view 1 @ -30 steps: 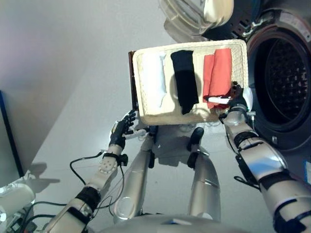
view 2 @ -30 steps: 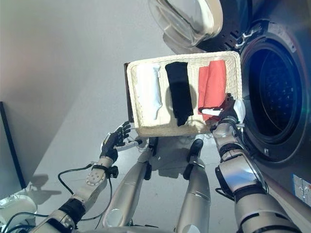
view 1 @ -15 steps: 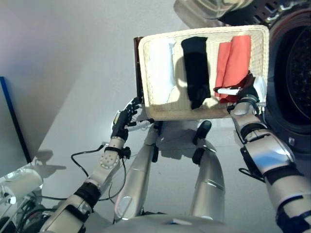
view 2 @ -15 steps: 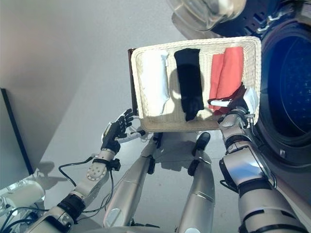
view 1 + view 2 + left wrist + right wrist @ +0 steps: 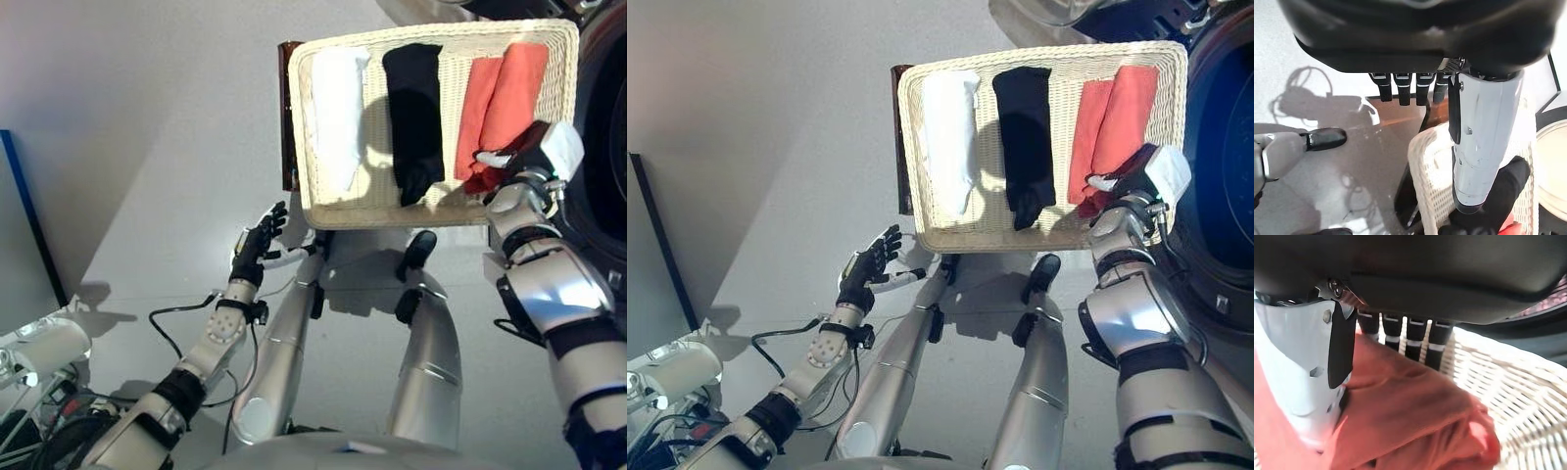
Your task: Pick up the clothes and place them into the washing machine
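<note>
A shallow wicker basket (image 5: 392, 217) holds a white cloth (image 5: 338, 117), a black cloth (image 5: 416, 117) and a red cloth (image 5: 500, 98) side by side. My right hand (image 5: 521, 164) is over the near end of the red cloth (image 5: 1415, 416). Its fingers (image 5: 1413, 340) reach down at a slant onto the cloth, and its thumb (image 5: 1308, 382) lies spread beside them. My left hand (image 5: 257, 245) hangs open over the floor, below and left of the basket's near left corner (image 5: 1432, 181). The washing machine's drum opening (image 5: 1225, 196) is just right of the basket.
The basket rests on a dark brown box (image 5: 288, 117). The machine's open door (image 5: 1058, 10) hangs past the basket's far edge. A dark blue panel (image 5: 20, 225) stands at the far left, with a white object (image 5: 39, 348) on the floor near it.
The whole picture has shifted, so the camera moved. My right hand stays at the near end of the red cloth. My left hand stays open, a little farther from the basket's corner.
</note>
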{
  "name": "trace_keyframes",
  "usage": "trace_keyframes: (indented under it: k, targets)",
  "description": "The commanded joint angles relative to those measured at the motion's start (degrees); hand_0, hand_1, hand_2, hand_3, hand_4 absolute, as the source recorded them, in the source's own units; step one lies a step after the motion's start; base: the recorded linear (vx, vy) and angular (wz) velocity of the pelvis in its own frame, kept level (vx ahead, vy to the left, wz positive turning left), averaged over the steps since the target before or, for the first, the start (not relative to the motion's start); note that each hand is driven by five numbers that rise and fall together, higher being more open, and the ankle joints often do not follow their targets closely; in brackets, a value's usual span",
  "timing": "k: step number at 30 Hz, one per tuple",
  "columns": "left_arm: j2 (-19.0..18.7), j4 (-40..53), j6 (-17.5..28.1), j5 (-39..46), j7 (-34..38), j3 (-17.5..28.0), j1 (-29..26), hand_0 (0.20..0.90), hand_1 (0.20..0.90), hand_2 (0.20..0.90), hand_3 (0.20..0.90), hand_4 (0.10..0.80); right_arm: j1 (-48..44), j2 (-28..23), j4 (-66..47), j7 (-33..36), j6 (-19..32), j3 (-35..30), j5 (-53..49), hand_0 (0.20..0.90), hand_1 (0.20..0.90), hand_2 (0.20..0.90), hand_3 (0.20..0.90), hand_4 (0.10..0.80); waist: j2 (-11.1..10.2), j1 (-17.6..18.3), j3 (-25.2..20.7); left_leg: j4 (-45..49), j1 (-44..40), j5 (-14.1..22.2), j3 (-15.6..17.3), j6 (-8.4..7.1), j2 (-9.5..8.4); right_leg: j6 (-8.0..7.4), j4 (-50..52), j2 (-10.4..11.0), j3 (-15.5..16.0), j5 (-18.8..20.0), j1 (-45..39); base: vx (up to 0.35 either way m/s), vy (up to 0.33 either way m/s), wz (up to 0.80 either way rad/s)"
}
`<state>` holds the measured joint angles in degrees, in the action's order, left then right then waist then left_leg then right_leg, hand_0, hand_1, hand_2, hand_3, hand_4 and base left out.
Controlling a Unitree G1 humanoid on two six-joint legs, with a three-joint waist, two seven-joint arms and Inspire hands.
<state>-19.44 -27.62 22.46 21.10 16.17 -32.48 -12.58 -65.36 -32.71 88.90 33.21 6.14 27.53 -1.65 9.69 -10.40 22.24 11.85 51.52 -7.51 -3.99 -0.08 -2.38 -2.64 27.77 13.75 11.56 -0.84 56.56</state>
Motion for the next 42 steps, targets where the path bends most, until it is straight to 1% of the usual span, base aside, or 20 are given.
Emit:
trace_keyframes:
  k: [1, 8, 13, 14, 15, 19, 20, 21, 22, 25, 26, 27, 29, 30, 31, 34, 35, 38, 39, 42]
  targets:
    - [-1.9, 2.3, 2.3, -1.2, 1.5, 1.3, 1.1, 0.9, 0.9, 0.9, 0.9, 0.8, -1.7, -0.5, -2.7, -1.1, 0.2, 4.3, 1.3, 0.2, 0.2, 0.2, 0.2, 0.3, 1.4, -0.5, 1.1, 6.9, 1.8, 9.0, 0.2, -3.23, -0.67, -2.18, -7.2, -1.2, -2.8, 0.1, -5.6, 0.0, 0.0, 0.0]
    - [-0.6, -4.7, 1.7, -0.7, 1.1, 1.2, 1.7, 0.9, 0.9, 0.9, 0.9, 0.8, 0.7, 1.5, -3.2, -1.2, 0.2, 3.4, 0.9, 0.2, 0.2, 0.2, 0.2, 0.3, 1.1, 0.2, 0.0, 4.7, -1.7, 8.4, 0.6, -3.27, -0.34, -2.34, -9.6, -1.7, -3.3, 1.0, -8.6, 0.003, -0.002, -0.04]
    - [1.1, -12.2, 1.1, -0.2, 0.8, 1.1, 2.0, 0.9, 0.9, 0.9, 0.9, 0.8, 2.8, 1.8, -3.5, -0.9, 1.2, 0.3, -2.0, 0.2, 0.2, 0.2, 0.2, 0.3, 1.1, 0.5, -1.2, 1.1, -6.3, 7.2, 0.7, -3.48, -0.16, -2.76, -12.7, -2.1, -3.3, 2.1, -12.8, -0.004, -0.008, -0.11]
    - [1.3, -13.3, 1.0, -0.1, 0.7, 1.2, 2.2, 0.9, 0.9, 0.9, 0.9, 0.8, 3.3, 1.7, -3.9, -0.9, 1.7, -0.7, -3.2, 0.2, 0.2, 0.2, 0.2, 0.3, 1.2, 0.7, -1.1, 0.5, -6.3, 5.1, 1.0, -3.26, -0.22, -2.43, -13.7, -1.8, -2.9, 4.1, -12.9, -0.077, -0.015, -0.1]
    - [2.0, -17.0, 0.5, 0.4, 0.3, 1.7, 2.6, 0.9, 0.9, 0.9, 0.9, 0.8, 5.0, 1.6, -5.3, -1.8, 3.5, -4.0, -8.0, 0.2, 0.2, 0.2, 0.2, 0.3, 1.2, 1.0, -1.6, -0.2, -7.8, 4.9, 1.1, -3.32, -0.21, -2.48, -14.5, -1.9, -3.0, 4.2, -14.6, -0.081, -0.008, -0.09]
    - [2.5, -19.7, 0.3, 0.6, 0.1, 2.2, 2.9, 0.9, 0.9, 0.9, 0.9, 0.8, 6.8, 1.5, -6.5, -2.6, 5.0, -6.5, -11.9, 0.2, 0.2, 0.2, 0.2, 0.3, 1.2, 1.2, -2.1, -0.8, -9.2, 4.9, 1.2, -3.29, -0.17, -2.55, -15.2, -1.9, -3.0, 4.3, -15.9, 0.024, -0.014, -0.04]
    - [3.0, -22.7, -0.1, 0.6, -0.4, 3.2, 3.4, 0.9, 0.9, 0.9, 0.9, 0.8, 8.6, 1.4, -7.9, -3.8, 7.0, -10.6, -18.2, 0.2, 0.2, 0.2, 0.2, 0.3, 1.1, 1.6, -2.7, -1.2, -10.4, 4.9, 1.2, -3.26, -0.1, -2.6, -15.9, -2.0, -3.1, 4.5, -17.1, 0.031, -0.024, -0.04]
    - [3.2, -23.8, -0.1, 0.7, -0.5, 3.4, 3.6, 0.9, 0.9, 0.9, 0.9, 0.8, 9.3, 1.6, -8.4, -4.3, 7.9, -12.0, -20.9, 0.2, 0.2, 0.2, 0.2, 0.3, 1.1, 1.7, -2.9, -1.5, -11.0, 4.9, 1.2, -3.25, -0.09, -2.63, -16.2, -2.0, -3.2, 4.5, -17.7, 0.048, -0.028, -0.05]
    - [3.2, -24.4, -0.2, 0.4, -1.0, 3.9, 4.3, 0.9, 0.9, 0.9, 0.9, 0.8, 10.8, 1.8, -9.2, -5.6, 9.5, -15.4, -26.3, 0.2, 0.2, 0.2, 0.2, 0.3, 1.4, 1.8, -3.5, -2.0, -12.0, 4.8, 1.5, -3.24, -0.02, -2.73, -17.1, -2.1, -3.3, 4.6, -18.8, 0.033, -0.007, -0.05]
    - [3.0, -24.2, 0.0, 0.5, -1.4, 4.0, 5.3, 0.9, 0.9, 0.9, 0.9, 0.8, 11.7, 2.4, -10.4, -5.8, 11.2, -18.1, -30.3, 0.2, 0.2, 0.2, 0.2, 0.3, 1.5, 1.9, -3.9, -2.4, -12.8, 4.8, 1.8, -3.2, -0.01, -2.82, -17.7, -2.1, -3.5, 4.8, -19.6, 0.017, 0.004, -0.12]
    - [2.9, -24.3, 0.3, 0.3, -1.6, 3.8, 5.8, 0.9, 0.9, 0.9, 0.9, 0.8, 12.9, 2.9, -10.9, -5.1, 13.1, -20.9, -33.3, 0.2, 0.2, 0.2, 0.2, 0.3, 1.7, 2.2, -4.3, -2.5, -13.3, 4.9, 2.0, -3.12, 0.02, -2.87, -18.1, -2.2, -3.7, 4.7, -20.2, 0.019, 0.015, -0.1]
    - [2.9, -24.2, 0.6, 0.2, -1.3, 3.7, 5.9, 0.9, 0.9, 0.9, 0.9, 0.8, 13.1, 3.3, -12.2, -2.9, 14.7, -21.6, -33.3, 0.2, 0.2, 0.2, 0.2, 0.3, 1.7, 2.4, -4.5, -2.6, -13.5, 5.0, 2.1, -3.09, 0.08, -2.9, -18.2, -2.2, -3.9, 4.7, -20.4, 0.021, 0.023, -0.09]
    - [3.1, -24.4, 1.1, -0.3, -0.9, 3.2, 5.7, 0.9, 0.9, 0.9, 0.9, 0.8, 14.6, 4.5, -14.3, -0.9, 16.7, -22.8, -32.5, 0.2, 0.2, 0.2, 0.2, 0.3, 1.8, 2.8, -4.8, -2.6, -13.8, 5.1, 2.3, -3.0, 0.07, -2.89, -18.2, -2.3, -4.1, 4.7, -20.5, 0.01, 0.013, -0.12]
    - [3.1, -24.5, 1.1, -0.3, -0.9, 3.1, 5.7, 0.9, 0.9, 0.9, 0.9, 0.8, 14.7, 4.6, -14.5, -0.8, 16.7, -22.9, -32.4, 0.2, 0.2, 0.2, 0.2, 0.3, 1.7, 2.8, -4.8, -2.6, -13.8, 5.1, 2.4, -3.0, 0.07, -2.89, -18.2, -2.3, -4.1, 4.7, -20.5, 0.011, 0.005, -0.09]
    - [3.2, -24.7, 1.7, -0.6, -0.1, 2.8, 5.5, 0.9, 0.9, 0.9, 0.9, 0.8, 15.5, 4.7, -15.9, 3.3, 17.5, -22.5, -28.6, 0.2, 0.2, 0.2, 0.2, 0.3, 1.8, 3.1, -5.0, -2.6, -14.0, 5.1, 2.3, -2.95, 0.13, -2.95, -18.2, -2.4, -4.3, 4.7, -20.5, 0.0, 0.0, 0.0]
    - [3.3, -23.9, 3.2, -1.8, 1.4, 1.6, 5.1, 0.9, 0.9, 0.9, 0.9, 0.8, 15.4, 4.0, -17.5, 9.7, 16.9, -21.0, -19.9, 0.2, 0.2, 0.2, 0.2, 0.3, 2.0, 3.5, -5.3, -2.8, -14.2, 5.1, 2.5, -2.97, 0.22, -3.02, -18.6, -2.5, -4.6, 4.8, -20.8, 0.0, 0.003, -0.02]
    - [3.3, -23.5, 3.4, -2.0, 1.8, 1.3, 5.0, 0.9, 0.9, 0.9, 0.9, 0.8, 15.2, 4.0, -17.7, 10.5, 16.9, -21.2, -19.2, 0.2, 0.2, 0.2, 0.2, 0.3, 2.0, 3.6, -5.4, -2.8, -14.2, 5.1, 2.6, -2.96, 0.22, -3.03, -18.6, -2.5, -4.7, 4.8, -20.8, 0.006, 0.003, -0.08]
    - [3.2, -22.8, 3.6, -1.9, 2.4, 0.4, 4.6, 0.9, 0.9, 0.9, 0.9, 0.8, 13.3, 2.8, -15.3, 12.7, 16.7, -22.2, -20.3, 0.2, 0.2, 0.2, 0.2, 0.3, 2.0, 3.6, -5.9, -3.0, -14.3, 5.1, 2.5, -2.98, 0.23, -3.0, -18.9, -2.6, -4.8, 4.9, -20.9, 0.004, -0.005, -0.03]
    - [3.2, -22.5, 3.5, -1.6, 2.3, 0.3, 4.7, 0.9, 0.9, 0.9, 0.9, 0.8, 12.6, 2.5, -14.4, 12.3, 16.8, -22.6, -21.8, 0.2, 0.2, 0.2, 0.2, 0.3, 2.1, 3.6, -6.1, -3.0, -14.3, 5.1, 2.6, -2.99, 0.19, -3.02, -19.0, -2.6, -4.9, 5.0, -20.9, 0.0, 0.0, 0.0]
    - [3.0, -22.7, 3.3, -1.0, 2.4, 0.5, 4.8, 0.9, 0.9, 0.9, 0.9, 0.8, 11.2, 1.3, -14.7, 14.7, 17.8, -24.3, -23.7, 0.2, 0.2, 0.2, 0.2, 0.3, 2.2, 3.8, -6.4, -3.6, -14.4, 5.0, 2.9, -3.05, 0.31, -2.98, -19.4, -2.9, -5.5, 5.0, -20.9, 0.001, 0.0, -0.06]
